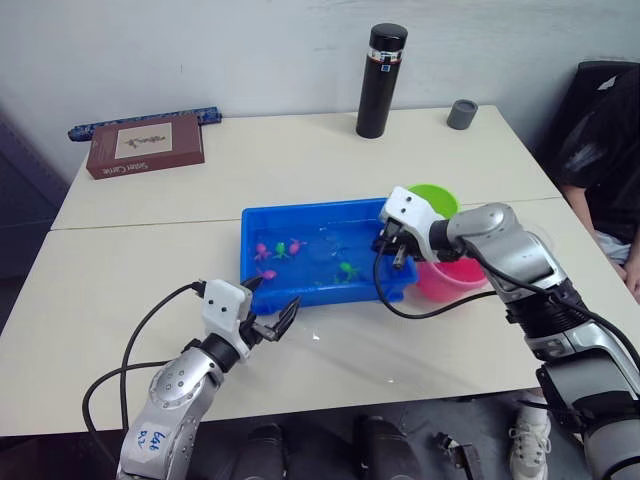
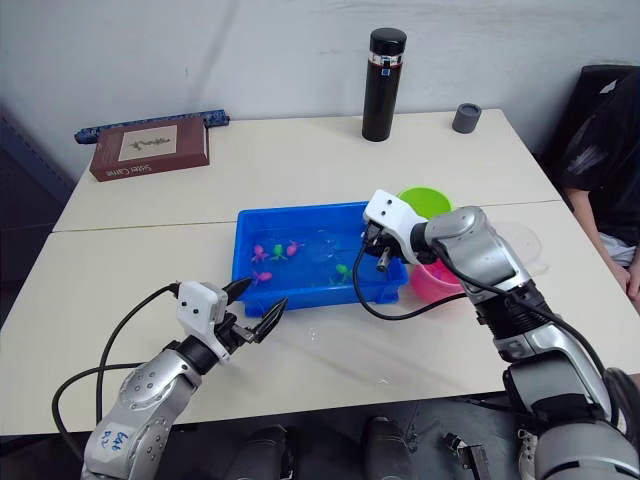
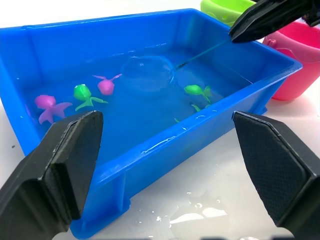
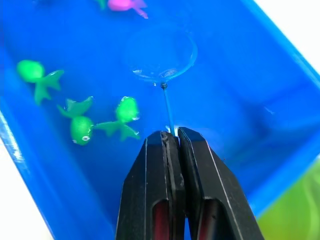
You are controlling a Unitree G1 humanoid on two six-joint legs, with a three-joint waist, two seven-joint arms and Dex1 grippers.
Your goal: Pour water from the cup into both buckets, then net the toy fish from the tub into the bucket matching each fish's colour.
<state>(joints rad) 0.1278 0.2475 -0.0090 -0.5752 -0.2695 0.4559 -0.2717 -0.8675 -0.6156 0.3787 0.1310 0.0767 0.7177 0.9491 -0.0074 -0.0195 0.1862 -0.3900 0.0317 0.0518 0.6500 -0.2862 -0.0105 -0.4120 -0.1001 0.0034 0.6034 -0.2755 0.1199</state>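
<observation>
The blue tub (image 1: 300, 213) holds water and several small toy fish, magenta (image 3: 47, 105) and green (image 3: 197, 91). My right gripper (image 1: 394, 250) hangs over the tub's right end, shut on the net's thin handle (image 4: 167, 112). The net's hoop (image 4: 161, 52) lies in the water with no fish in it; three green fish (image 4: 125, 110) float close beside it. The green bucket (image 1: 436, 197) and the pink bucket (image 1: 455, 281) stand just right of the tub, behind my right arm. The clear cup (image 2: 521, 243) sits further right. My left gripper (image 1: 271, 306) is open just in front of the tub's front left corner.
A tall black flask (image 1: 380, 80) and a small grey cap (image 1: 462, 113) stand at the table's back right. A brown book (image 1: 145, 146) lies back left with a blue rod (image 1: 145, 122) behind it. A person (image 1: 605, 150) sits at the right edge. Water drops (image 3: 195, 217) lie before the tub.
</observation>
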